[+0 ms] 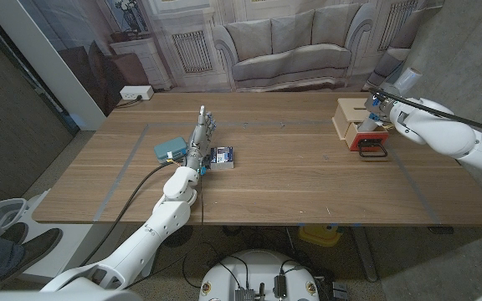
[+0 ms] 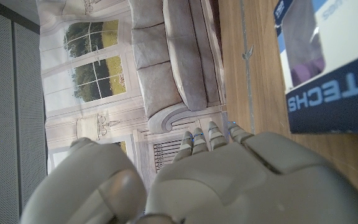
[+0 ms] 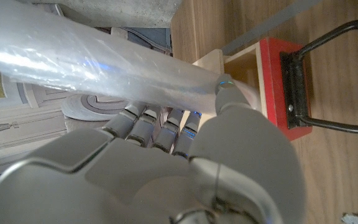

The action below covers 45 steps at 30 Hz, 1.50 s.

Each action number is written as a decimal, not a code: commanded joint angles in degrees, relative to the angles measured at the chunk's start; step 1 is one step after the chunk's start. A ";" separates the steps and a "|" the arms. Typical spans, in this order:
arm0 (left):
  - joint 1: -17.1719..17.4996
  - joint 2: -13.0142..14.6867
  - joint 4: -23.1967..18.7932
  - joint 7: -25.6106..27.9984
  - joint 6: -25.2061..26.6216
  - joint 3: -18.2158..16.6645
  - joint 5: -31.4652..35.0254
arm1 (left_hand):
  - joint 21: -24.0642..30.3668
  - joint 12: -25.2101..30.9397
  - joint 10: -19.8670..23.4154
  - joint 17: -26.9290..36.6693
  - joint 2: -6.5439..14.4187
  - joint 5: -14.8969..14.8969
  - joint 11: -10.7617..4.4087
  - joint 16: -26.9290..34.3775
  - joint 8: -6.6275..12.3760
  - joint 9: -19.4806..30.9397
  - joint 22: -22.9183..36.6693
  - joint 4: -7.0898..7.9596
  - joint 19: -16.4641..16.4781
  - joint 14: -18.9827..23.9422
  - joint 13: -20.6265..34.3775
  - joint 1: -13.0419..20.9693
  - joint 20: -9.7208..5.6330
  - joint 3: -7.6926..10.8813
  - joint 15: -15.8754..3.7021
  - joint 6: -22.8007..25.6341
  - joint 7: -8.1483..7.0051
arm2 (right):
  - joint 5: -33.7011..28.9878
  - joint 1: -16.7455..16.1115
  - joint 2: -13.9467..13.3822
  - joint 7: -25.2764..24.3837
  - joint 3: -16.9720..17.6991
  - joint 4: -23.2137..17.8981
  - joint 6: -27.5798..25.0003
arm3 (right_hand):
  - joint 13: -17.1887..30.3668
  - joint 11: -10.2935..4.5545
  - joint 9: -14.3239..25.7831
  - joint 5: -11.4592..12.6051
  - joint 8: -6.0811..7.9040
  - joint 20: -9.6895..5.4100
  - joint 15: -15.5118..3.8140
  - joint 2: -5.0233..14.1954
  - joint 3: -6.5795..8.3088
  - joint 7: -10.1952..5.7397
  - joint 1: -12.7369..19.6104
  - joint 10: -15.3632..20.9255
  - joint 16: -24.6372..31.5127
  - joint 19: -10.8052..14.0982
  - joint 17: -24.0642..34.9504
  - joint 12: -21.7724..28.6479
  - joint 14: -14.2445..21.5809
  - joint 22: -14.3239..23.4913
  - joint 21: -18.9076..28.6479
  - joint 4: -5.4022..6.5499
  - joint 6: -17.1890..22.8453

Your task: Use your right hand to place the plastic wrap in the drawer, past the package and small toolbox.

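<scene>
The plastic wrap roll is gripped by the right hand, fingers curled around it, just above the open red-fronted drawer. Well away from the drawer, the left hand stands between the package and small toolbox, fingers together, holding nothing.

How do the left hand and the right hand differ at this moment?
The right hand grips the plastic wrap; the left hand holds nothing. The right hand is at the red-fronted wooden drawer; the left hand stands beside the package and small toolbox, fingers straight. Both are pale grey.
</scene>
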 commanded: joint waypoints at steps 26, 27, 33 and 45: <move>-0.51 -1.07 1.81 -1.23 -1.30 0.10 -0.50 | 0.33 0.01 -0.20 0.22 0.41 0.37 -0.07 -0.05 -0.11 0.30 0.31 0.01 -1.63 -0.46 0.20 0.30 0.27 -0.54 0.11 0.36 0.05 | -1.55 -2.36 -0.83 0.92 1.79 -1.74 -2.75 | 0.20 0.95 0.05 1.84 -0.06 -3.99 -4.27 -2.05 -2.37 0.39 -2.91 -6.67 -0.22 -2.85 -0.17 0.20 -4.88 0.22 -2.57 0.96 -7.77; -0.52 -1.10 1.85 -1.25 -1.29 0.09 -0.53 | 0.33 0.00 -0.21 0.22 0.42 0.37 -0.03 -0.04 -0.10 0.30 0.31 0.01 -1.62 -0.45 0.20 0.31 0.27 -0.55 0.12 0.39 0.08 | -1.63 -2.40 -0.81 0.78 1.81 -1.74 -2.85 | 0.20 0.93 0.05 1.85 -0.03 -3.99 -4.28 -2.06 -2.39 0.43 -2.94 -6.70 -0.23 -2.89 -0.17 0.21 -4.93 0.22 -2.60 0.98 -7.74; -0.55 -1.11 2.01 -1.38 -1.38 0.07 -0.57 | 0.32 0.00 -0.21 0.22 0.45 0.37 -0.10 -0.05 -0.10 0.30 0.31 0.00 -1.66 -0.47 0.20 0.32 0.29 -0.62 0.11 0.38 0.09 | -1.77 -2.81 -0.72 0.53 2.20 -2.11 -3.73 | 0.20 1.03 0.06 1.97 0.05 -3.94 -4.29 -2.08 -2.48 0.47 -3.10 -6.88 -0.21 -3.03 -0.18 0.25 -5.10 0.22 -2.73 1.06 -7.84; 0.02 -0.01 0.29 -1.21 -0.91 -0.35 -0.58 | 0.33 0.03 -0.16 0.22 0.52 0.38 -0.04 -0.05 -0.13 0.30 0.31 0.00 -1.65 -0.47 0.20 0.37 0.25 -0.79 0.14 0.31 0.09 | -1.22 -5.65 -1.02 -1.06 4.32 -4.29 -7.75 | 0.21 1.07 0.06 2.28 0.24 -3.69 -4.11 -2.16 -2.87 0.65 -3.85 -7.02 -0.08 -3.22 -0.20 0.53 -5.45 0.22 -3.03 1.45 -8.14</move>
